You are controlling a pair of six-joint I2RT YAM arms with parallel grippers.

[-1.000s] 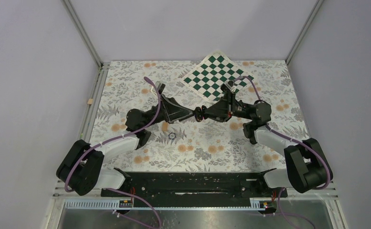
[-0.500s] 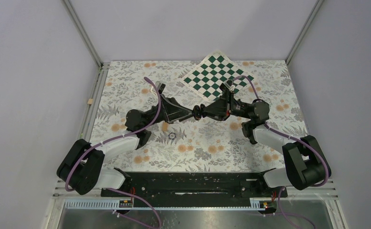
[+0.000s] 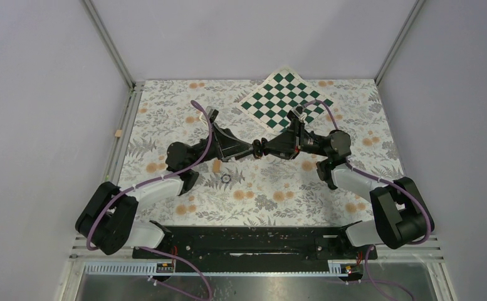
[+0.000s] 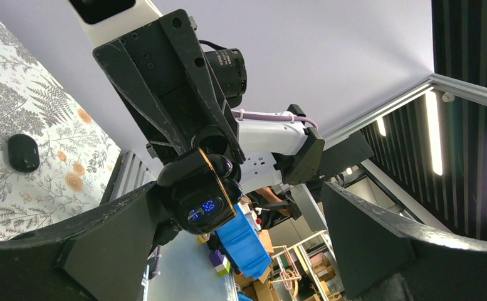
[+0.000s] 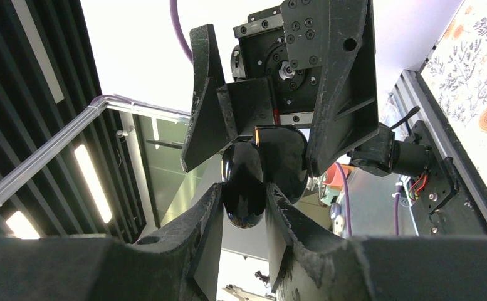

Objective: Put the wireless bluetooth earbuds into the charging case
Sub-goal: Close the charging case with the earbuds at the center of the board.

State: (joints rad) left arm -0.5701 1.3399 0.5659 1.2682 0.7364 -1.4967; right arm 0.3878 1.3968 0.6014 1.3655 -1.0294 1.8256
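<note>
The floral table (image 3: 165,106) bears a green checkerboard (image 3: 284,94), a dark ring (image 3: 225,178), a tan strip (image 3: 216,165) and one black computer mouse.

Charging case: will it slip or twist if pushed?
Probably slippery: the charging case is glossy, rounded, and pinched on curved faces by the right gripper. Likely stiff; its hard shell shows no flex. It looks hinged open, so a push may swing one half.

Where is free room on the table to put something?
Free: the far left corner, between side rail and checkerboard; the near middle, between ring and bases. Crowded: the centre, where left gripper and right gripper meet at the charging case.
</note>
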